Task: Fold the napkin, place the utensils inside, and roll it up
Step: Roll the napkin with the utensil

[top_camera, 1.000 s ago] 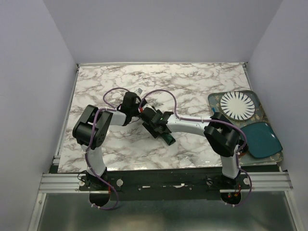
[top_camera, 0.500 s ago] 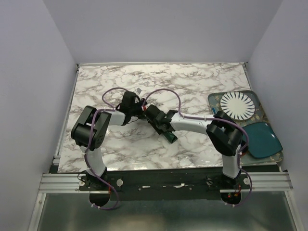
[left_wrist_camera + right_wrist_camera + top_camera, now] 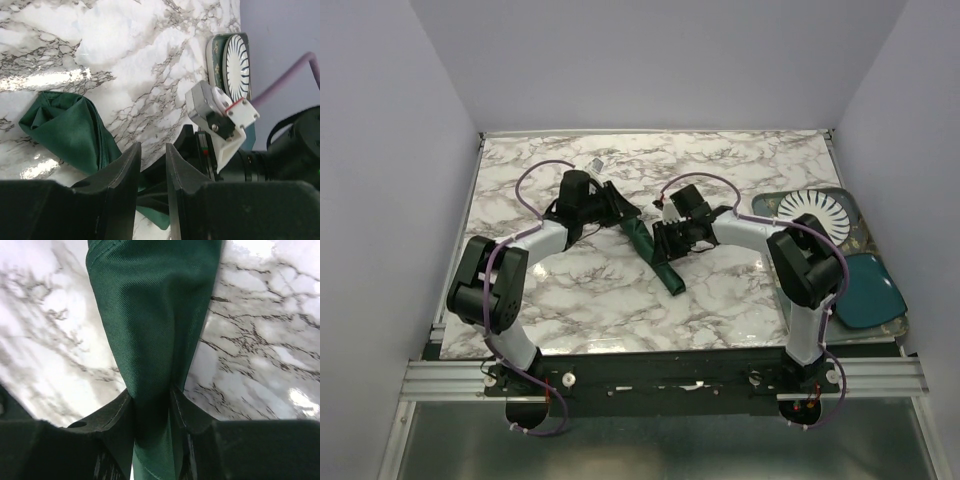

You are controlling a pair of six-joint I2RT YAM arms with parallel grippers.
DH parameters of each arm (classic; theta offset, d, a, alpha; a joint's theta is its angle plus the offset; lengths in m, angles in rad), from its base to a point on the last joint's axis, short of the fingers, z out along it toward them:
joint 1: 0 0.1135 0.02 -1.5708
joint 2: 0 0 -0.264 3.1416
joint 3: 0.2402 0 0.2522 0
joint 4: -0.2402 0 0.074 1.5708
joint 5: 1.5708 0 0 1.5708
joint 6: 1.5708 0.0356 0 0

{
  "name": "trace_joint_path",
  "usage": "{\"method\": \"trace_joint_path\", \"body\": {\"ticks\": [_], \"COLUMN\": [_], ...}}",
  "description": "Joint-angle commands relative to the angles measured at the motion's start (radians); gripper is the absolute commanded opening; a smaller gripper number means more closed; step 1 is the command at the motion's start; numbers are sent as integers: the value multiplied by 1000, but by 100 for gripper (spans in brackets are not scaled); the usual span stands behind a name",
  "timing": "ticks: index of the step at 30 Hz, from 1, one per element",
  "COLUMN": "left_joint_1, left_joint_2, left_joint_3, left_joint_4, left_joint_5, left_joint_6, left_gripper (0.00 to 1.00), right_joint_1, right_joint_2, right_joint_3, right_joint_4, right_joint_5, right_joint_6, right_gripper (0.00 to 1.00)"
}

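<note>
The napkin (image 3: pixel 667 272) is a dark green cloth bunched into a long narrow roll that lies slantwise on the marble table. My right gripper (image 3: pixel 665 243) is shut on it near its middle. In the right wrist view the cloth (image 3: pixel 150 305) fills the gap between the jaws of the right gripper (image 3: pixel 151 395). My left gripper (image 3: pixel 620 207) stands at the roll's far end. In the left wrist view the left gripper (image 3: pixel 152 147) is a little open with nothing between its jaws, and the napkin's loose end (image 3: pixel 65 130) lies to the left of them. The utensils are hidden.
A patterned tray (image 3: pixel 765 208) at the right edge holds a white striped plate (image 3: pixel 813 220). A teal oval dish (image 3: pixel 865 288) sits just in front of it. The plate (image 3: pixel 235 65) also shows in the left wrist view, beyond the right wrist's white camera housing (image 3: pixel 220 120).
The right gripper has closed on the napkin and turned. The left gripper has moved farther back and opened slightly. More of the roll now shows.
</note>
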Motion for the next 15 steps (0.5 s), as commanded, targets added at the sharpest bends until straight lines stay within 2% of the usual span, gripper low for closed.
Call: {"method": "trace_joint_path", "body": {"ticks": [1,6,15], "left_joint_1": [-15,-58,-66], "left_joint_2": [14,85,88], "left_joint_3": [-2,-5,-94], "left_joint_4": [9,110,181], "left_joint_5": [37,68,42], "left_joint_6": [-2,-28,-30], "left_gripper": [34,33,31], "right_joint_1": [-50,-85,-118], "right_joint_2": [88,132,143], "right_joint_3": [-23,-43,-72], "right_joint_4": [66,115,146], "right_joint_5": [-348,-448,-445], "right_joint_6": [82,105,107], "right_gripper": [39,39,41]}}
